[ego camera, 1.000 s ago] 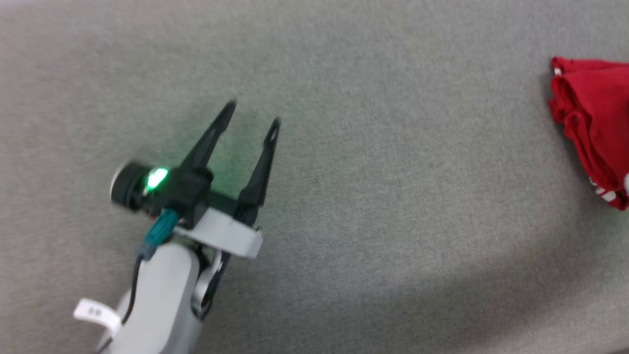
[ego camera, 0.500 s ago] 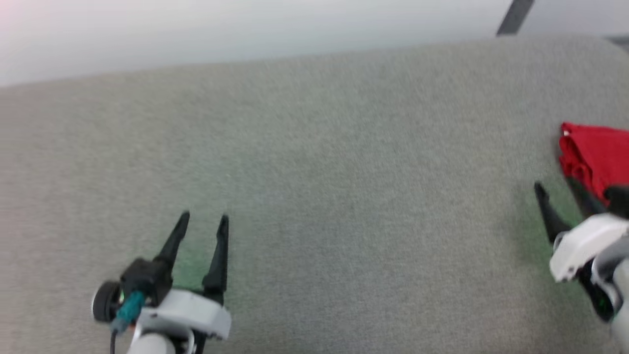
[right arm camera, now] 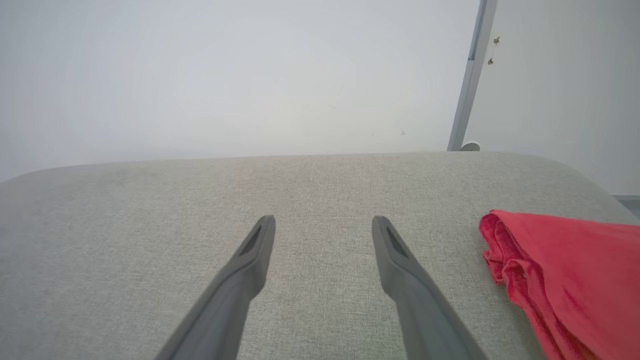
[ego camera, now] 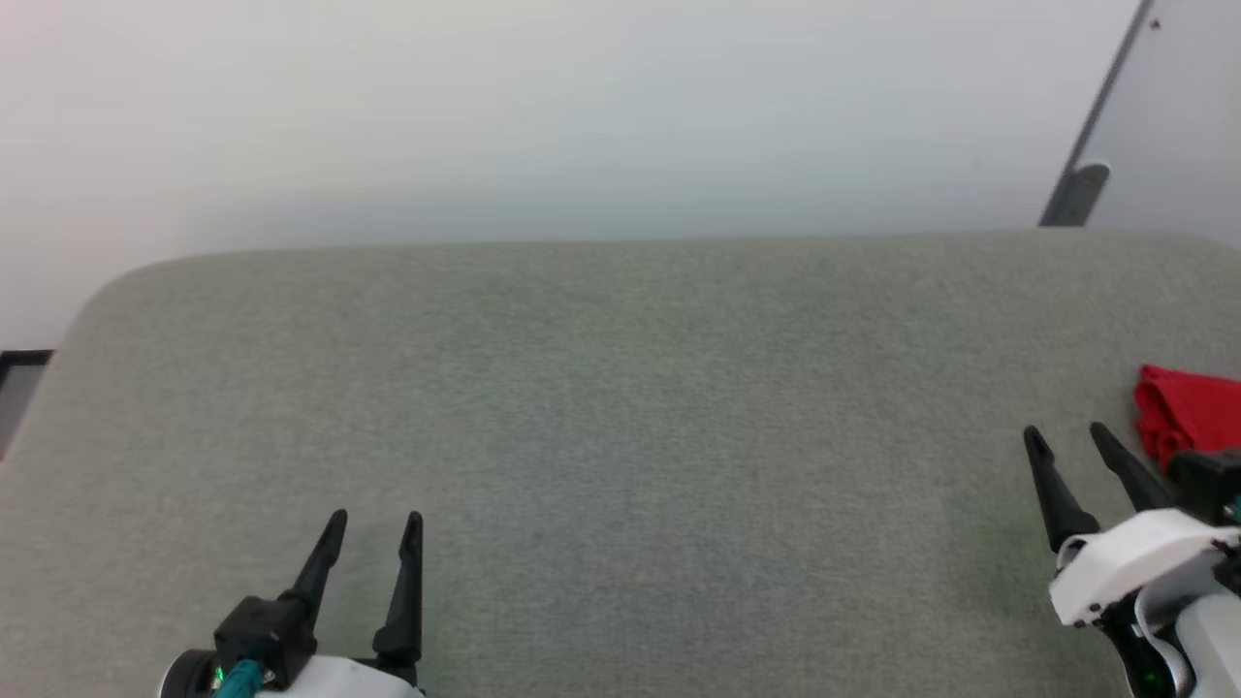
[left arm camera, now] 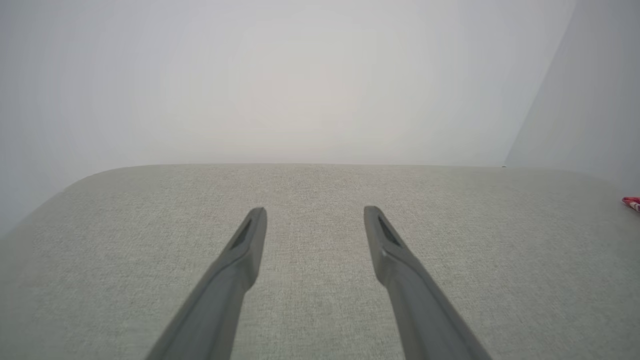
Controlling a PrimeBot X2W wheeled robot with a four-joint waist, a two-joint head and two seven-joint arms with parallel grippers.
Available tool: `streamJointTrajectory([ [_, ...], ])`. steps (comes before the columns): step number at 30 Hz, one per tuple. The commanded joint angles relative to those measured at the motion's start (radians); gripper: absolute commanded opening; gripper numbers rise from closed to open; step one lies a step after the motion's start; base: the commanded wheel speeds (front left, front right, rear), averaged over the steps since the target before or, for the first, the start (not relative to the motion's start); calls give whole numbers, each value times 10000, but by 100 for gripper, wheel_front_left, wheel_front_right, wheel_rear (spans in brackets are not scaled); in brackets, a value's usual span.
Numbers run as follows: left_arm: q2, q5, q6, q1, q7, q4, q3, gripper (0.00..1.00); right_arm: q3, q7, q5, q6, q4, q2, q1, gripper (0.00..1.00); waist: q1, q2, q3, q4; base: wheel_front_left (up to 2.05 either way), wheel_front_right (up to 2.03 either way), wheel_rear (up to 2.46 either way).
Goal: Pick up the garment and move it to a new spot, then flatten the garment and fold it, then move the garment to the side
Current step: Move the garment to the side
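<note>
The garment is a folded red bundle lying at the far right of the grey fabric surface; the frame edge cuts part of it off. In the right wrist view the garment lies just right of my fingers, apart from them. My right gripper stands open at the lower right, its tips a little left of the bundle, nothing between them. My left gripper stands open at the lower left, empty, far from the garment. A sliver of red and white trim shows at the right edge of the left wrist view.
A pale wall rises behind the surface's far rounded edge. A grey metal post leans at the upper right. A dark strip shows past the surface's left edge.
The head view has tilted up, bringing the far edge and wall into view. My right gripper has come into view beside the garment, and my left gripper now sits low at the bottom left.
</note>
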Motion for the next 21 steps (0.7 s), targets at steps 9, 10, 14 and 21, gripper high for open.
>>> streamJointTrajectory([
  [9, -148, 130, -68, 415, -6, -479, 23, 100, -1521, -42, -845, -17, -1807, 337, 1529, 100, 0, 0, -427, 588, 0, 0, 0],
  [10, -136, 116, -67, 476, -6, -538, 3, 100, -1652, -42, -903, -17, -2028, 398, 1720, 100, 0, 0, -434, 595, 0, 0, 0],
  [14, -102, -5, -65, 651, -6, -837, -31, 100, -2103, -40, -1058, -17, -2944, 549, 2412, 100, 0, 0, -449, 653, 0, 0, 0],
  [21, -158, 51, -64, 1131, -6, -1503, -6, 100, -2860, -41, -1237, -17, -4212, 858, 3571, 100, 0, 0, -473, 698, 0, 0, 0],
])
